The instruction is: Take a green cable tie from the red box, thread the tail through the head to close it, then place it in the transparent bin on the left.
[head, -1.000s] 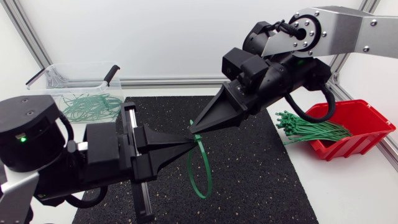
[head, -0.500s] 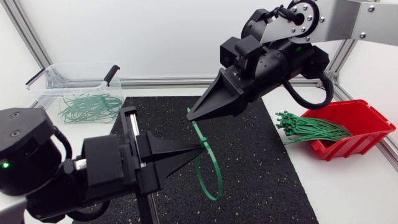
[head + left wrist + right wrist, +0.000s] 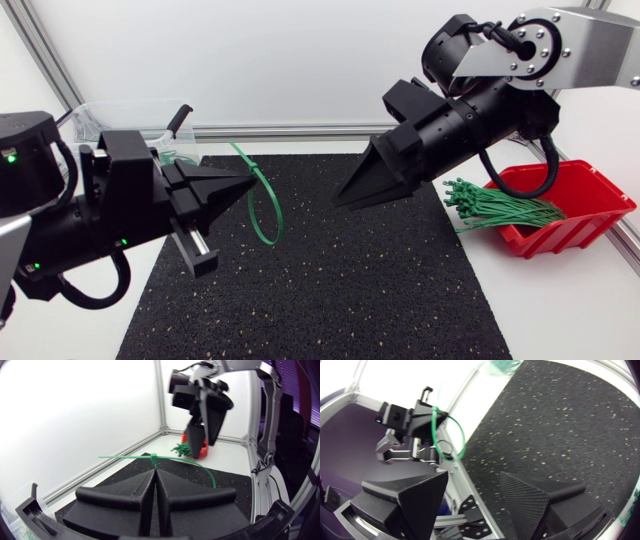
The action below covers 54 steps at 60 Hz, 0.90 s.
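Two grippers hung over the black mat [image 3: 330,290]: the left gripper [image 3: 253,181], near the transparent bin [image 3: 100,115], was clamped on a looped green cable tie [image 3: 154,458]; the right gripper [image 3: 340,203], beside the red box [image 3: 585,235], gaped empty.

Black speckled mat [image 3: 380,280], perhaps rubber, flat on white table [image 3: 560,310].

Left arm [image 3: 70,225] and right arm [image 3: 470,115] are blocky matte black, tapering to wedge-shaped fingers [image 3: 372,182]. A silver-grey link [image 3: 590,45] tops the right one (dark screws [image 3: 524,35] ringed at its nine o'clock end). Black cables [image 3: 553,160] loop beneath; green lights [image 3: 12,157] dot the left.
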{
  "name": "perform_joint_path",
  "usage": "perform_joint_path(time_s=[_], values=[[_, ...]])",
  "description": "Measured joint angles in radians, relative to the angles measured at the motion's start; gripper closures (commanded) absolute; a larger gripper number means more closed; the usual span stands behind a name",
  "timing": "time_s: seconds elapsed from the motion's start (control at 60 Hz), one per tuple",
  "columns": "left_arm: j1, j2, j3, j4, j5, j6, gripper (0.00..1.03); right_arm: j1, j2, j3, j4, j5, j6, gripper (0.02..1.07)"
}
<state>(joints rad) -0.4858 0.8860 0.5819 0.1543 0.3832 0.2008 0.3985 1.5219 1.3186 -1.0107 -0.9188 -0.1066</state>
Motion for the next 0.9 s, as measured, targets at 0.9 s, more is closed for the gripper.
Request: perform_joint_path(time_s=[0.9], values=[[0.679, 0.711, 0.879, -0.239, -0.366, -0.130, 0.90, -0.040, -0.296, -0.261, 0.245, 0.472, 0.032, 0.07]])
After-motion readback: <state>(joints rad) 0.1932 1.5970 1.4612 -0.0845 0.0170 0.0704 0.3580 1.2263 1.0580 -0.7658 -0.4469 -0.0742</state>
